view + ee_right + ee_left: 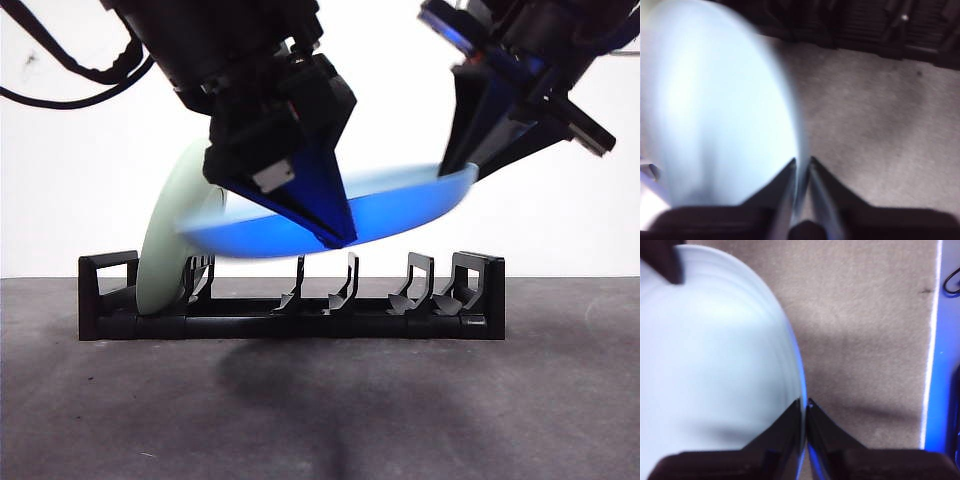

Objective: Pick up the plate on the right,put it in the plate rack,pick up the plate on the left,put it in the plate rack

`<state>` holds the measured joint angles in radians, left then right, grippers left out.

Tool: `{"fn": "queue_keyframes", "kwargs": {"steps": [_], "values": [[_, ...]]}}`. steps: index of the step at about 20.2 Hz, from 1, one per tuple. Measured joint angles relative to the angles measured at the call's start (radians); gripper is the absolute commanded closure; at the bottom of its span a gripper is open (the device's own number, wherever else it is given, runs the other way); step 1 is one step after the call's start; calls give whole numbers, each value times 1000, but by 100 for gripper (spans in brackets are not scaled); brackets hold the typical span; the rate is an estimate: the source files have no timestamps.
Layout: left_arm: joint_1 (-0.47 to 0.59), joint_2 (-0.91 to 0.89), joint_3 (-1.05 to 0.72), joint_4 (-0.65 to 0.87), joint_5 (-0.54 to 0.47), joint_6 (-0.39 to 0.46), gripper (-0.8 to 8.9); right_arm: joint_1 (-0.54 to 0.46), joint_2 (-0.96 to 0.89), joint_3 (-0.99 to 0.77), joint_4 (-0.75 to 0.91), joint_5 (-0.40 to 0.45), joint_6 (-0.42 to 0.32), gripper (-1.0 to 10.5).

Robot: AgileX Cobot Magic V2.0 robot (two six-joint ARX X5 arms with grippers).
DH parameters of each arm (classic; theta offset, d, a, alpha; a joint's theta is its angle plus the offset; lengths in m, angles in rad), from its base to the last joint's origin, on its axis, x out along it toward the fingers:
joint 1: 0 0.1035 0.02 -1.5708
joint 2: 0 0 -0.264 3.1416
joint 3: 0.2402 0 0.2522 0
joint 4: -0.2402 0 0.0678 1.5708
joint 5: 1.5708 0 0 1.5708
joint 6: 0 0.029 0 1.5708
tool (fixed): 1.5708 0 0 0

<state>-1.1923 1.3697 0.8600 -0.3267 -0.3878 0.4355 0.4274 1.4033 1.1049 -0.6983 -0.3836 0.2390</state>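
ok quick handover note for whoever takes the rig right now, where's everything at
Left gripper: shut on the blue plate's rim.
Right gripper: letting go of the same plate's rim.
The blue plate hangs tilted in the air above the plate rack, not yet in a slot.
Pale green plate: already standing on edge at one end of the rack.
Done: one plate racked.
Left: lower the blue plate between free prongs, then release.

The plate rack point(300, 310) was black all over. One plate point(165, 250) standing in it was a pale green, and the other plate point(400, 205) was light blue on top and bright deep blue underneath. The table point(320, 410) was plain dark grey, and the wall point(60, 180) behind was white.
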Motion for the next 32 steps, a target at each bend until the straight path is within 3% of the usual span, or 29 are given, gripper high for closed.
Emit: {"fn": "queue_keyframes", "kwargs": {"steps": [4,7,10,15,20,24,32], "values": [[-2,1,0,23,-2,-11,823,-35,-120,0,35,0,0,726],[-3,1,0,87,40,-44,823,-86,-233,0,114,97,0,728],[10,1,0,193,166,-151,823,-123,-354,0,188,245,0,729],[148,1,0,458,383,-362,823,-147,-463,0,219,379,0,729],[306,2,0,676,573,-587,823,-148,-467,0,216,387,0,729],[409,25,23,756,636,-727,823,-148,-465,0,216,387,0,729],[535,171,217,685,722,-803,823,-148,-462,0,214,387,0,730]]}}
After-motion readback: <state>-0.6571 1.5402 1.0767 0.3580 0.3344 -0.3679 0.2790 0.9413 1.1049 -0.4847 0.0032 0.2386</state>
